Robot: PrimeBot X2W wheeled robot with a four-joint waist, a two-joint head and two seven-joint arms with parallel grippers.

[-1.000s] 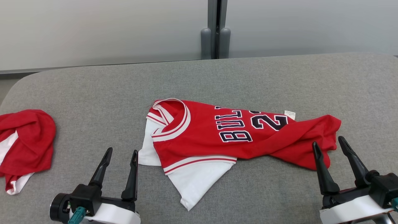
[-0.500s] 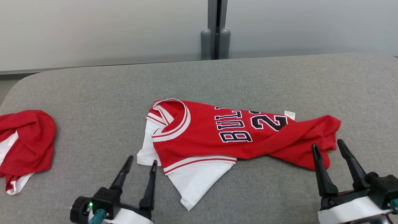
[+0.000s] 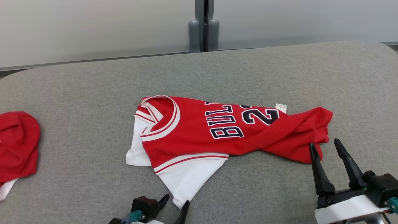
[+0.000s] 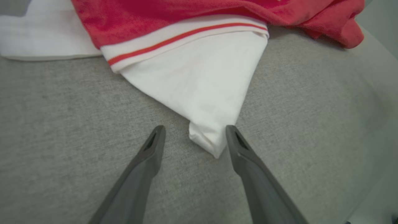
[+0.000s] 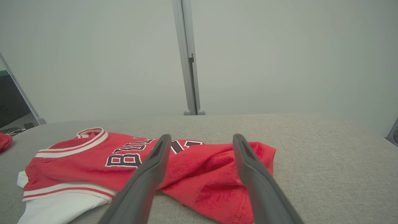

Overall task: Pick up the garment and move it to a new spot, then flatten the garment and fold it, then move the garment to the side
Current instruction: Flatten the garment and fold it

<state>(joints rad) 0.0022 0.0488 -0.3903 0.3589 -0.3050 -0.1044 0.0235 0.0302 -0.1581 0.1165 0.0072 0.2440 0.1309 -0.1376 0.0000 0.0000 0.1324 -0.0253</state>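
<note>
Red jersey (image 3: 192, 130) with white sleeves and dark lettering lies crumpled near the middle of the grey padded table (image 3: 93, 93), neckline toward my left and bunched red hem toward my right. A small white tag (image 3: 280, 107) sticks out at its far edge.

My left gripper (image 3: 177, 200) sits at the bottom of the head view, right at the near tip of the white sleeve (image 3: 189, 177). From the left wrist camera I see the left gripper (image 4: 195, 129) with its fingers spread wide, and the pointed sleeve corner (image 4: 205, 137) lies on the table between the two fingertips, closer to the finger on that view's right. I cannot tell whether that finger touches the fabric. Nothing is pinched.

My right gripper (image 3: 324, 143) is at the hem end, fingers also spread apart and holding nothing. In the head view one fingertip overlaps the edge of the red hem; the other stands just beside it over bare grey table. The right wrist camera looks along the right gripper (image 5: 202, 137) across the rumpled hem toward the lettering, with the red folds showing between the fingers.

Well apart at the table's left edge lies a second red cloth (image 3: 17, 146).
</note>
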